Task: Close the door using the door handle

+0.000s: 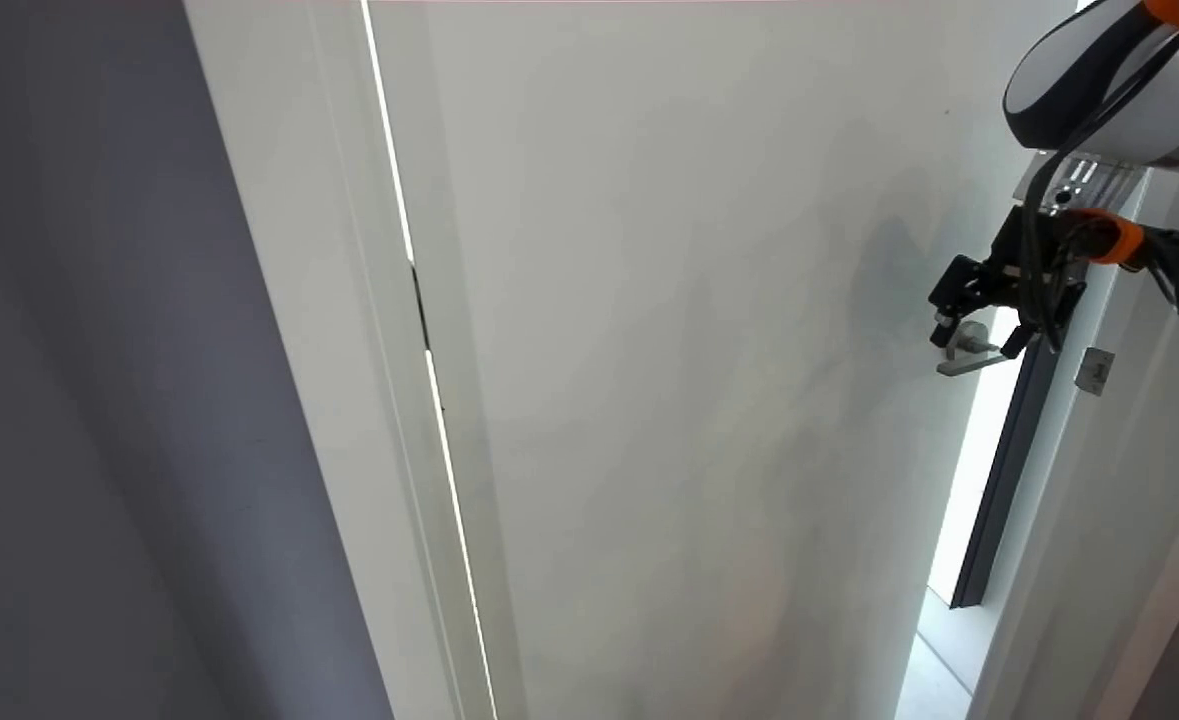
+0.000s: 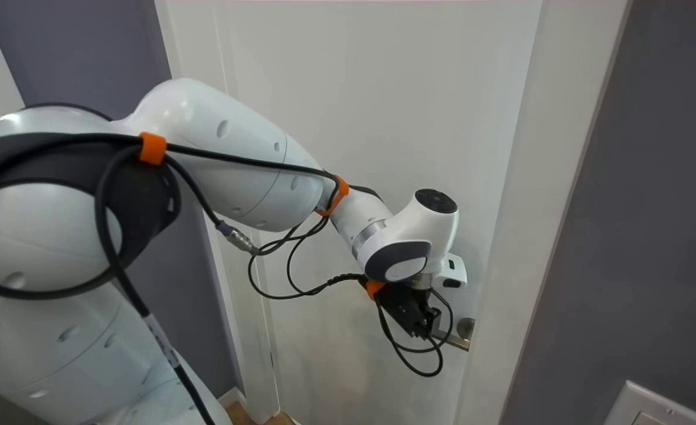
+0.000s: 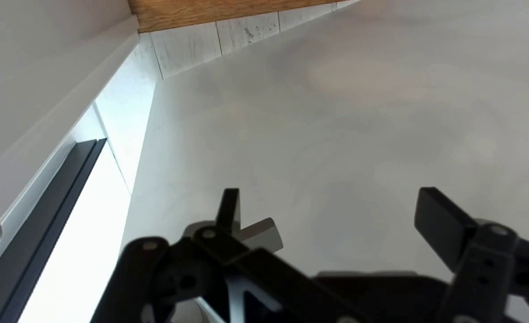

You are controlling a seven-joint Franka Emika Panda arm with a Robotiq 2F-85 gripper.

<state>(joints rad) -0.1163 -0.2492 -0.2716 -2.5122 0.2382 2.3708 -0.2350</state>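
The white door (image 1: 669, 400) stands ajar, with a bright gap along its handle side. It also fills much of the wrist view (image 3: 358, 134) and shows behind the arm in an exterior view (image 2: 383, 106). The silver door handle (image 1: 971, 366) is a lever near that edge. It also shows beside the gripper in an exterior view (image 2: 458, 342). My black gripper (image 1: 977, 343) is open at the handle. In the wrist view, the gripper (image 3: 330, 197) has its left finger across the handle (image 3: 264, 237); the lever's end shows between the fingers. I cannot tell whether they touch.
The white door frame (image 1: 1059, 560) with a metal strike plate (image 1: 1095, 371) stands beside the gap. A dark upright bar (image 1: 999, 490) shows through the gap. Grey wall (image 2: 637, 195) and a switch plate (image 2: 657, 407) lie beside the frame. Loose cables (image 2: 409, 366) hang around the gripper.
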